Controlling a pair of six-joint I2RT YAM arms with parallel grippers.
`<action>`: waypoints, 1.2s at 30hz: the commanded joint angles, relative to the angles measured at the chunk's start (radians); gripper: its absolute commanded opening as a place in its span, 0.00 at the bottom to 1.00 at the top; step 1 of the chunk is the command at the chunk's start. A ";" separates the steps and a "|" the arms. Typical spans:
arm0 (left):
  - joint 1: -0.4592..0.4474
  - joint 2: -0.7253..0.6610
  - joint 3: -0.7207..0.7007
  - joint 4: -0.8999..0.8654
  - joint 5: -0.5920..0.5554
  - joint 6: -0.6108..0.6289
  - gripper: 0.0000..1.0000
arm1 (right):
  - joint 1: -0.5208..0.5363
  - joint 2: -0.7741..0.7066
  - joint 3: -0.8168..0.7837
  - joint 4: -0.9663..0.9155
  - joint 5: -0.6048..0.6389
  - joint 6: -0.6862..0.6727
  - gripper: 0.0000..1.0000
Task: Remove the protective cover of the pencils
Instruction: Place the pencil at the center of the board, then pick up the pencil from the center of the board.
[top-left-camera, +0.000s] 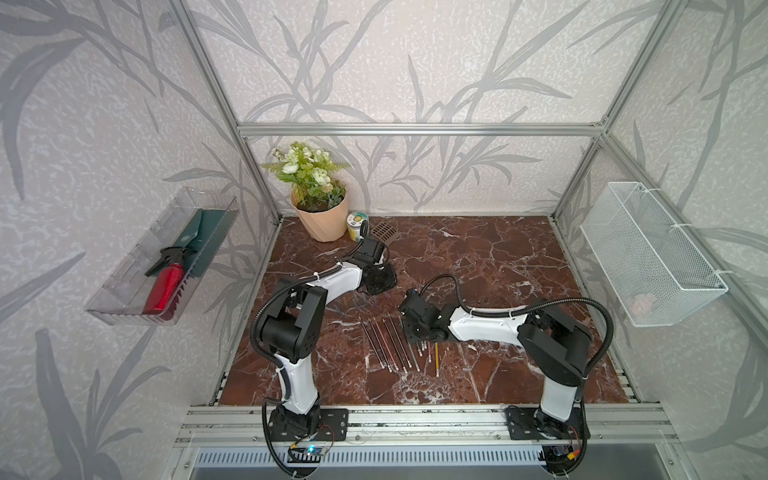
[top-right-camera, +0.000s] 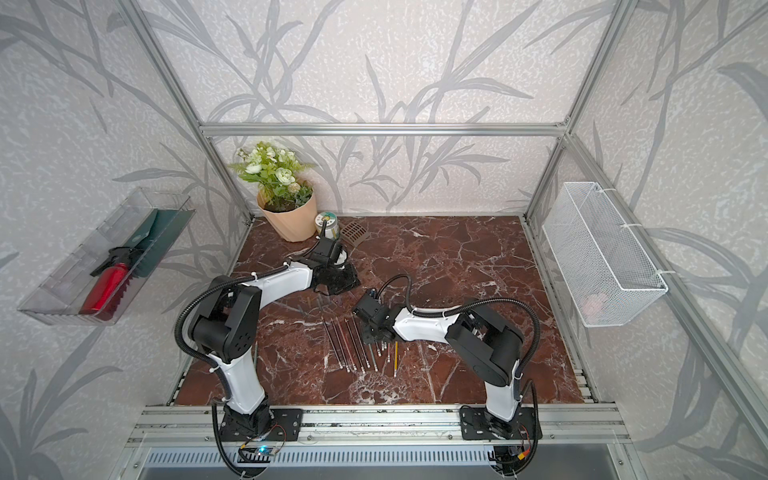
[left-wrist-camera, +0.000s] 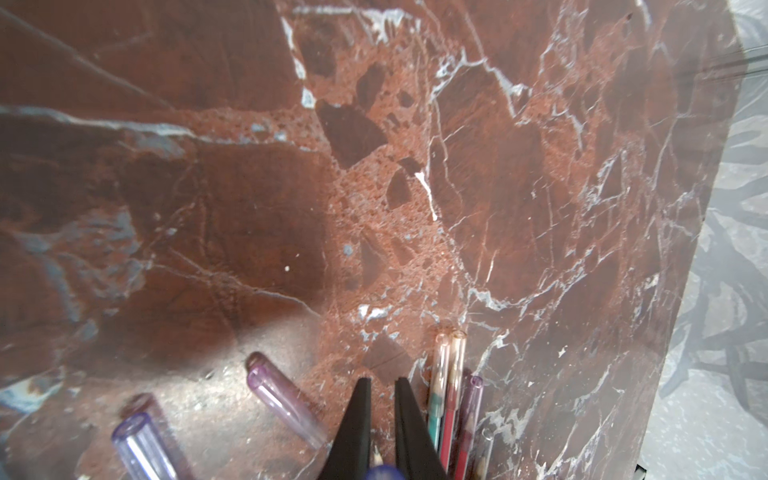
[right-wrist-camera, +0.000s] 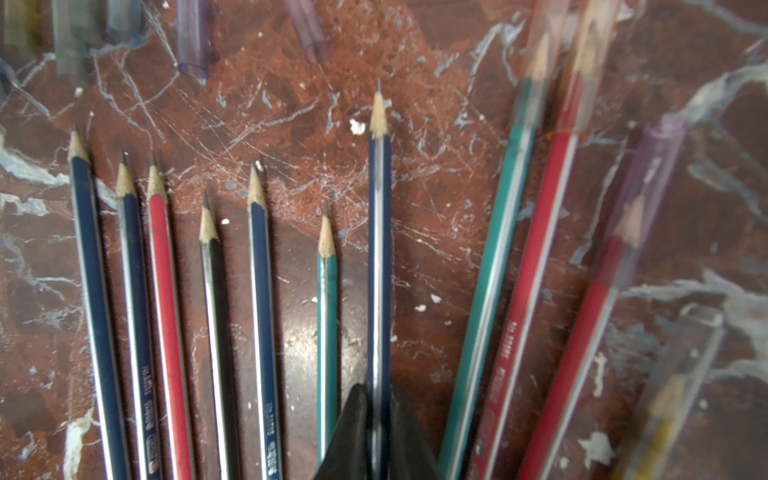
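The pencils (top-left-camera: 386, 345) lie in a flat fan on the marble table (top-left-camera: 498, 257), toward 6 o'clock from its middle in both top views. Their long axes run roughly 11 to 5 o'clock, with the sharpened tips pointing to 11 and the pale eraser ends to 5. The yellow pencil (top-left-camera: 436, 359) at the 3 o'clock end of the row lies nearer to straight 12–6.

The right gripper (right-wrist-camera: 379, 392) is clamped on the shaft of a dark blue pencil (right-wrist-camera: 379, 249), one finger against each side and the bare tip pointing away from it. The green pencil (right-wrist-camera: 498, 249) and the red pencil (right-wrist-camera: 544, 249) beside it wear clear sleeves over their points.

The left gripper (left-wrist-camera: 382, 380) sits at 11 o'clock of the row with its fingers drawn nearly together. A blue-violet piece shows between their roots, though I cannot tell whether it is pinched. Loose violet caps (left-wrist-camera: 282, 403) lie on the marble just beside it.
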 joint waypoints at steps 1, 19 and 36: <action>-0.008 0.014 0.039 -0.043 -0.013 0.024 0.00 | -0.005 -0.006 0.018 -0.019 -0.006 -0.006 0.16; -0.011 0.073 0.080 -0.081 -0.011 0.031 0.00 | -0.004 -0.066 -0.005 -0.007 -0.003 -0.023 0.19; -0.013 0.117 0.108 -0.115 -0.017 0.031 0.00 | -0.006 -0.121 -0.035 -0.007 0.040 -0.031 0.22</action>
